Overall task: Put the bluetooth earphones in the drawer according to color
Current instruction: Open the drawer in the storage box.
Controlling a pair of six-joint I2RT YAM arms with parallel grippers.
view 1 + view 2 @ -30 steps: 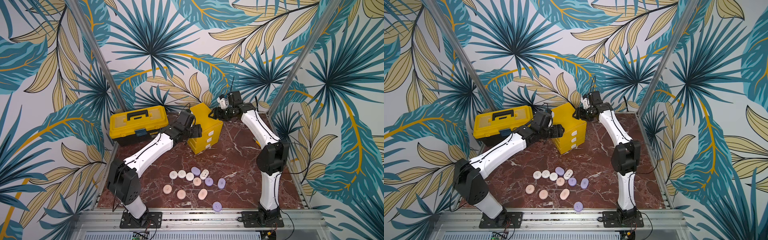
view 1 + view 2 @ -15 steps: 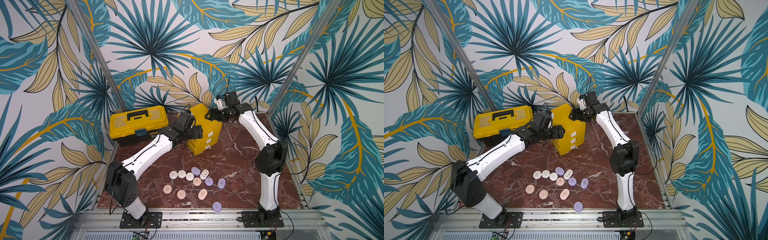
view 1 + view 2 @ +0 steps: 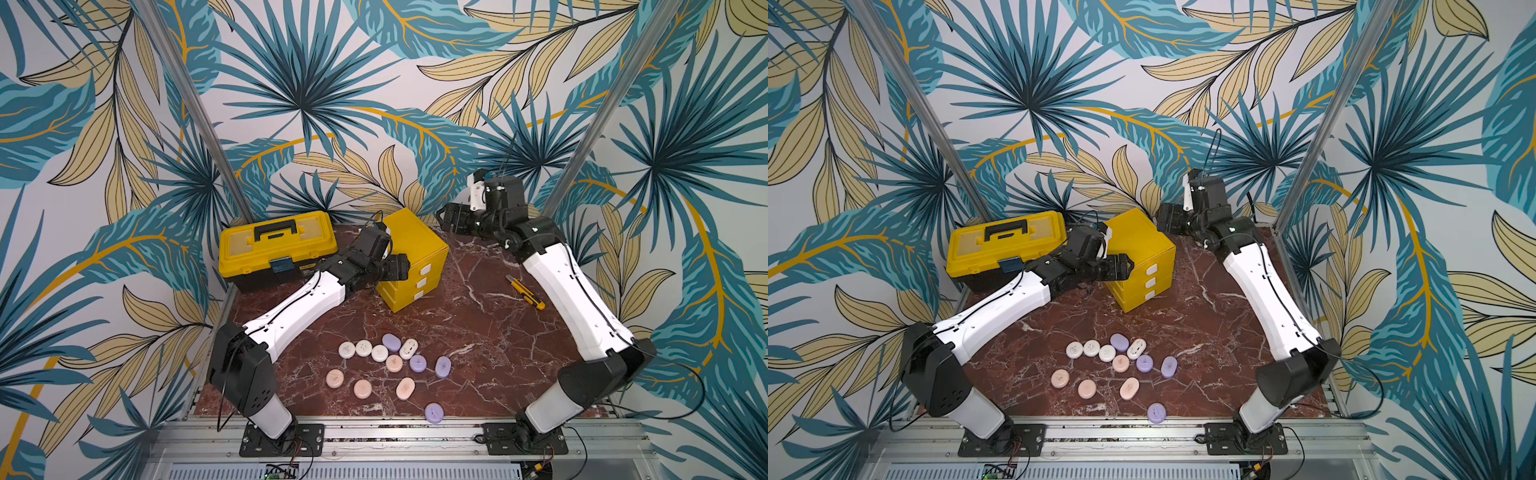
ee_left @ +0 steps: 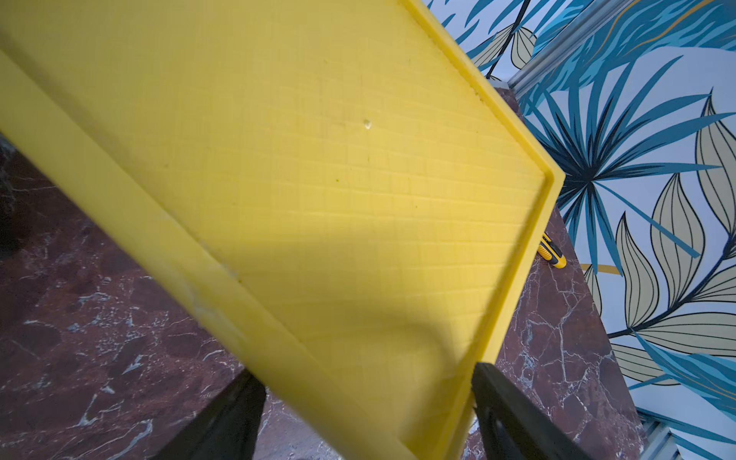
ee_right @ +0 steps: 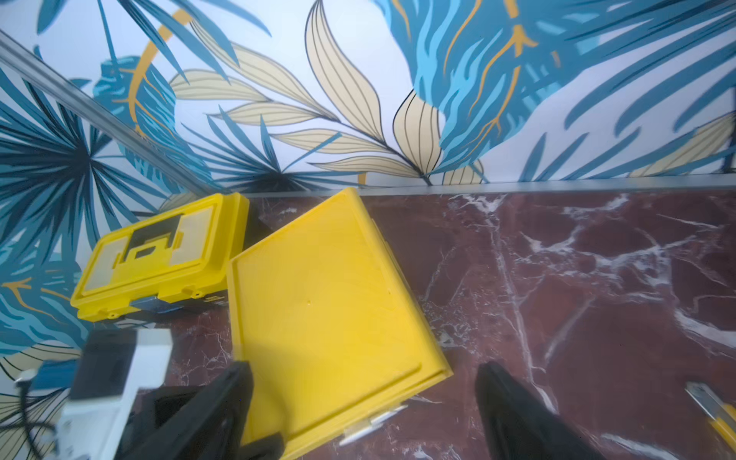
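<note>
The bluetooth earphones (image 3: 394, 363) lie as several white, lilac and pink oval cases in a loose cluster on the table's front middle (image 3: 1120, 363); one lilac case (image 3: 434, 412) sits apart near the front edge. The drawer chest (image 3: 415, 245) (image 3: 1138, 245) is a yellow cube at the back; all three tab-handled drawers are shut. My left gripper (image 3: 401, 268) (image 4: 368, 374) is open, and its fingers straddle the chest's front-left corner. My right gripper (image 3: 451, 218) (image 5: 366, 368) hangs open high above the chest's right side, holding nothing.
A yellow toolbox (image 3: 276, 245) with a black handle stands at the back left, close beside the chest. A yellow-black utility knife (image 3: 527, 293) lies on the marble at the right, under my right arm. Patterned walls close in the back and sides.
The right gripper's jaws have spread wider and its wrist has risen well above the chest. The left gripper's jaws have widened a little at the chest's corner. The earphones have not moved.
</note>
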